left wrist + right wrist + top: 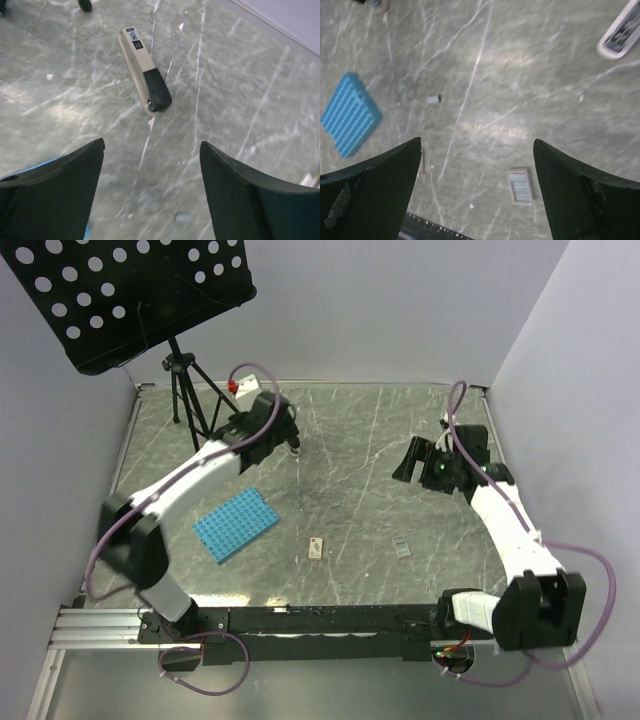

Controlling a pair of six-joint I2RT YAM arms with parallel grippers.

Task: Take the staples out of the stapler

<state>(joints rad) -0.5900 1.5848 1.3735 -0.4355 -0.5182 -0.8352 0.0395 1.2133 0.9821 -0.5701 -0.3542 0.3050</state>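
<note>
The stapler is small and slim, with a silvery-white top and a black end. It lies flat on the marbled table, ahead of my left gripper, which is open, empty and hovering short of it. In the top view my left gripper is at the far left-centre and hides most of the stapler. My right gripper hovers right of centre, open and empty, and its wrist view shows a small grey slatted piece on the table between the fingers.
A blue studded plate lies left of centre. A tiny white tag with a red mark and a small grey slatted piece lie nearer the front rail. A tripod stand is far left. A pale elongated object is at the right wrist view's edge.
</note>
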